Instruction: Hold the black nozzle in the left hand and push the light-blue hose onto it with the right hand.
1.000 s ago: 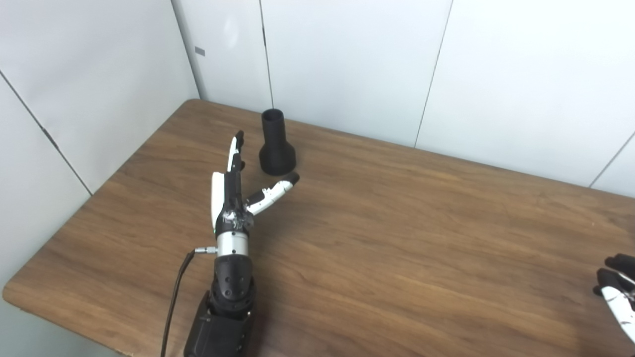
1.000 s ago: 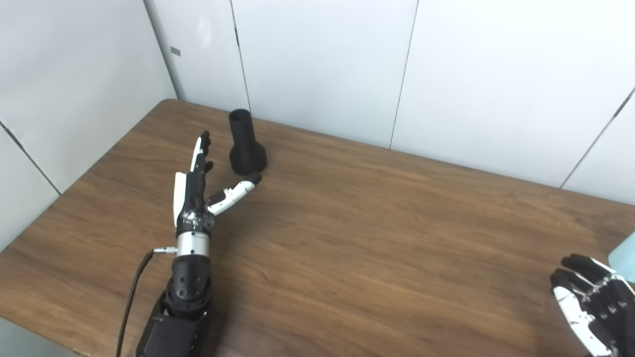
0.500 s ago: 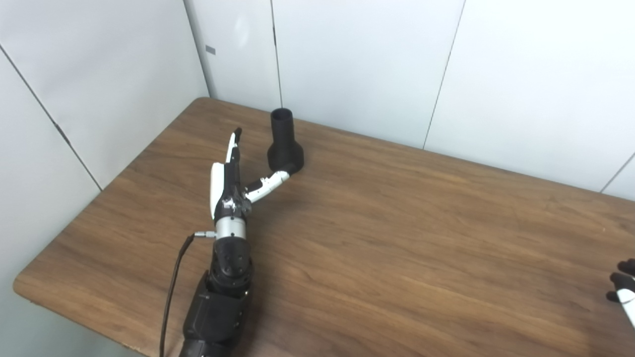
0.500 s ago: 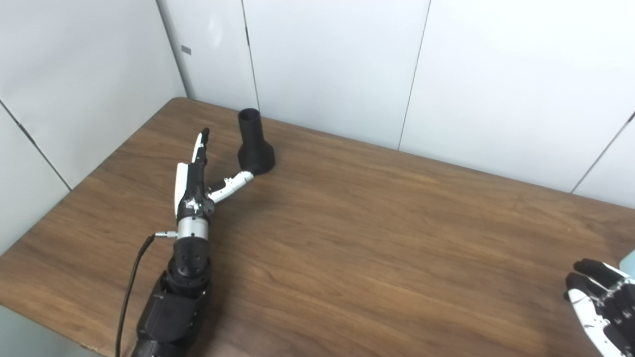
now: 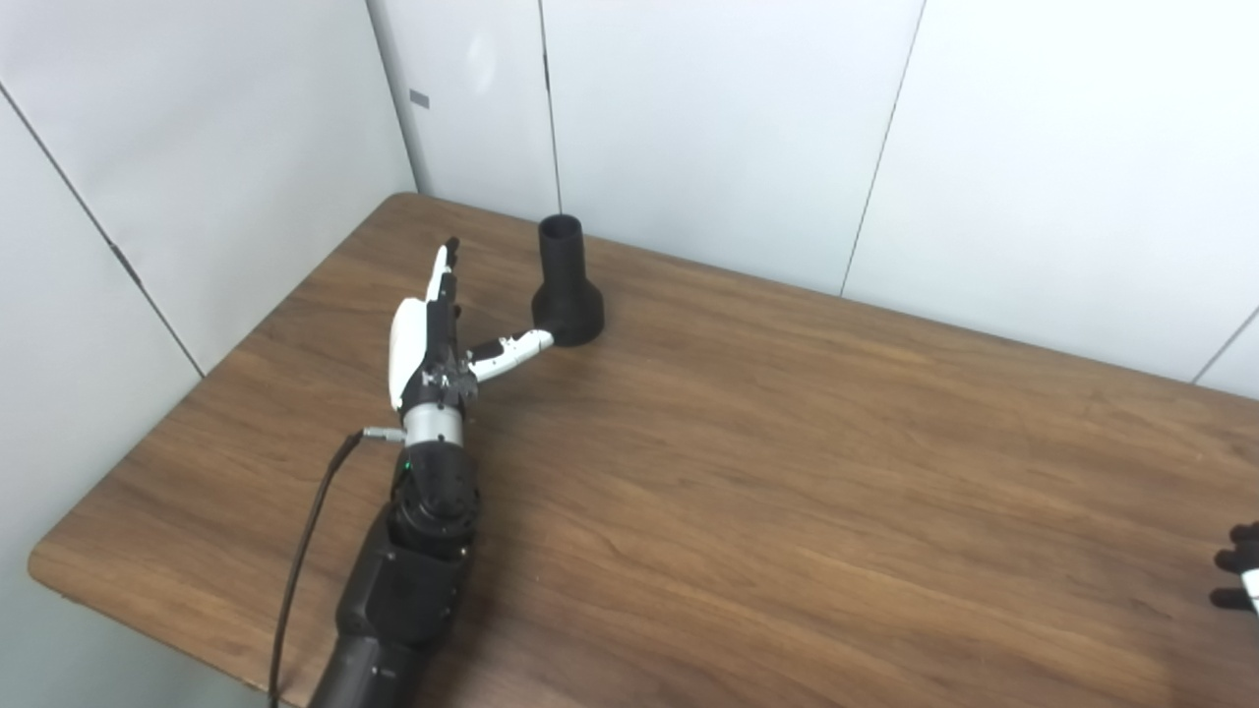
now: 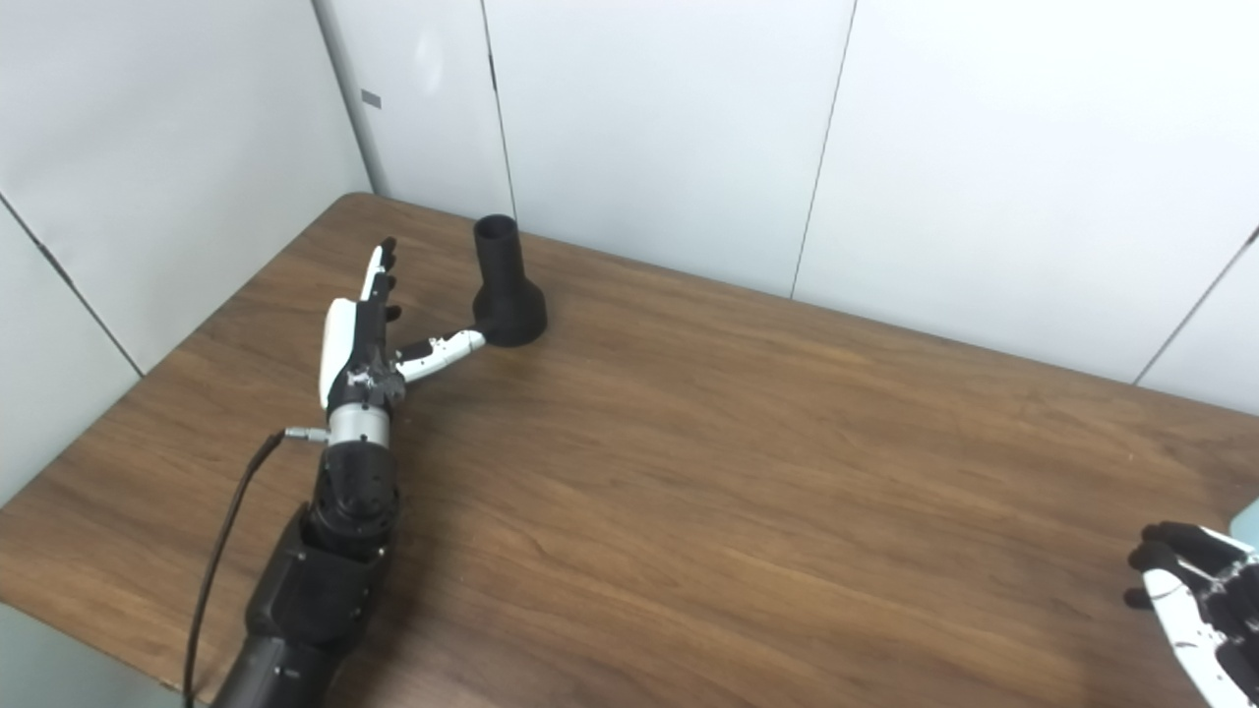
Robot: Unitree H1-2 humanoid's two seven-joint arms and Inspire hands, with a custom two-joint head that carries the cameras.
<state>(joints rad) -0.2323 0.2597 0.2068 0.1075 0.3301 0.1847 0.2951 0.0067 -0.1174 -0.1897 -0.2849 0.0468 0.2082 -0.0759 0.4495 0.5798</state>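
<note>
The black nozzle [image 5: 567,285] stands upright on its wide base near the far left of the wooden table [image 5: 787,442]. My left hand [image 5: 433,324] is open just left of it, fingers stretched towards the wall, and the thumb tip reaches the nozzle's base. My right hand [image 6: 1195,610] is at the right edge of the table, fingers apart, holding nothing. A sliver of something light blue [image 6: 1250,513] shows at the right edge of the right eye view; I cannot tell if it is the hose.
White wall panels [image 5: 689,128] stand close behind the table and along its left side. A black cable [image 5: 305,551] hangs from my left wrist over the table's near left edge.
The camera shifted slightly. My left hand has moved forward and left beside the nozzle, its thumb now reaching the base. My right hand has barely moved at the right edge.
</note>
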